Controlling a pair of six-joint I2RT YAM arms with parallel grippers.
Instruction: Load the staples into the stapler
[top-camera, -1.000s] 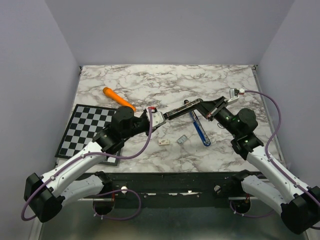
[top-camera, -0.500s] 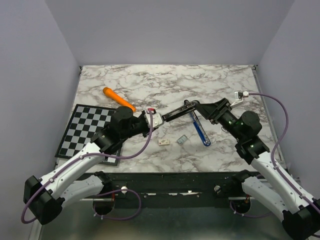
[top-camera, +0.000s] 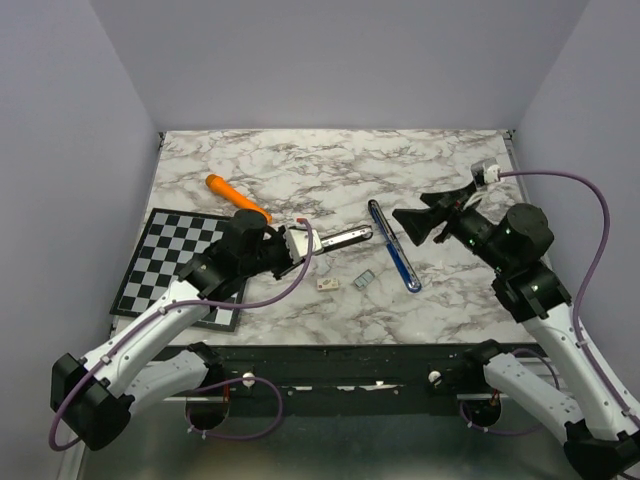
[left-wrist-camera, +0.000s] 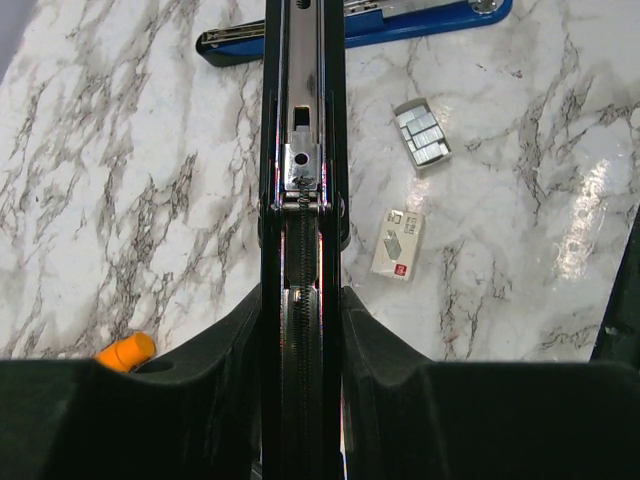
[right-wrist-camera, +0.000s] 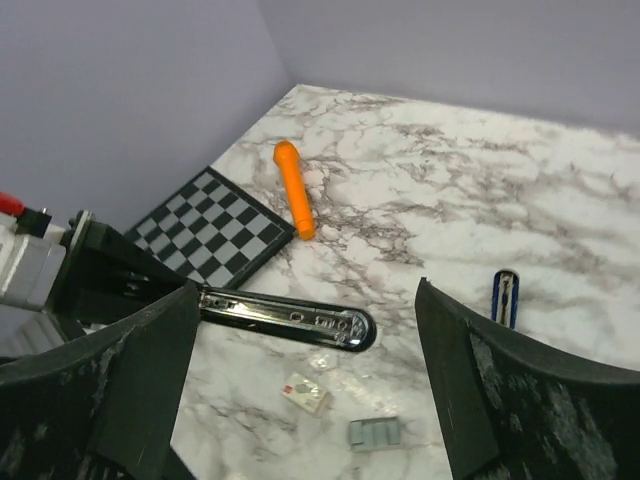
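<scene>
The stapler is in two parts. Its black and chrome magazine bar (top-camera: 340, 240) (right-wrist-camera: 290, 313) sticks out from my left gripper (top-camera: 298, 250) (left-wrist-camera: 300, 300), which is shut on the bar's rear end. The blue part (top-camera: 395, 250) (left-wrist-camera: 400, 20) lies flat on the marble to the right, and only its tip (right-wrist-camera: 505, 297) shows in the right wrist view. The staples (top-camera: 365, 279) (left-wrist-camera: 421, 134) (right-wrist-camera: 375, 433), a small grey strip, lie on the table below the bar's free end. My right gripper (top-camera: 408, 225) (right-wrist-camera: 305, 300) hangs wide open and holds nothing, raised and to the right of the bar.
A small whitish cardboard box (top-camera: 327, 283) (left-wrist-camera: 398, 243) (right-wrist-camera: 304, 393) lies just left of the staples. An orange marker (top-camera: 238, 197) (right-wrist-camera: 293, 185) rests at the back left beside a chessboard (top-camera: 170, 255) (right-wrist-camera: 205, 235). Purple walls close in three sides.
My right gripper opened, let go of the magazine bar's far end and drew back up and to the right. The bar, still in my left gripper, swung down slightly.
</scene>
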